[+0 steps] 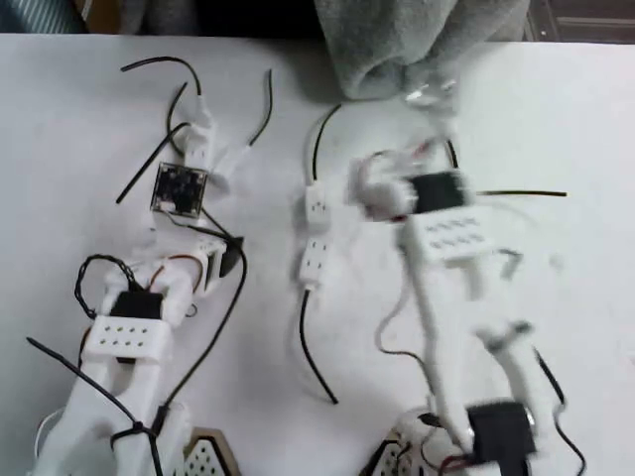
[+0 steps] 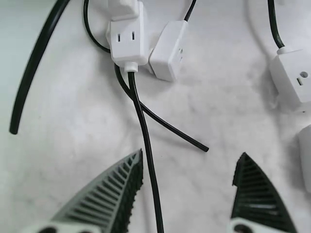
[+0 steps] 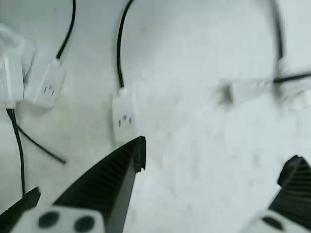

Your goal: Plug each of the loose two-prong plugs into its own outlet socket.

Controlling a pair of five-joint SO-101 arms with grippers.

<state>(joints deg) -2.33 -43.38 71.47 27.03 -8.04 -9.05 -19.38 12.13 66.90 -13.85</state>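
Both spread wide, holding nothing: left gripper [image 2: 190, 160] straddling black cord [image 2: 145, 141], right gripper [image 3: 218, 155] near white socket [image 3: 124, 119].

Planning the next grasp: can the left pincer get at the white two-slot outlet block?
Probably yes: the left pincer is open, and only a thin black cord lies between it and the white two-slot outlet block.

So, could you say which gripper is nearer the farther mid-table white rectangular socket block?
Right. The right gripper hangs just beside that white rectangular socket block; the left gripper is farther off, facing a white two-slot socket.
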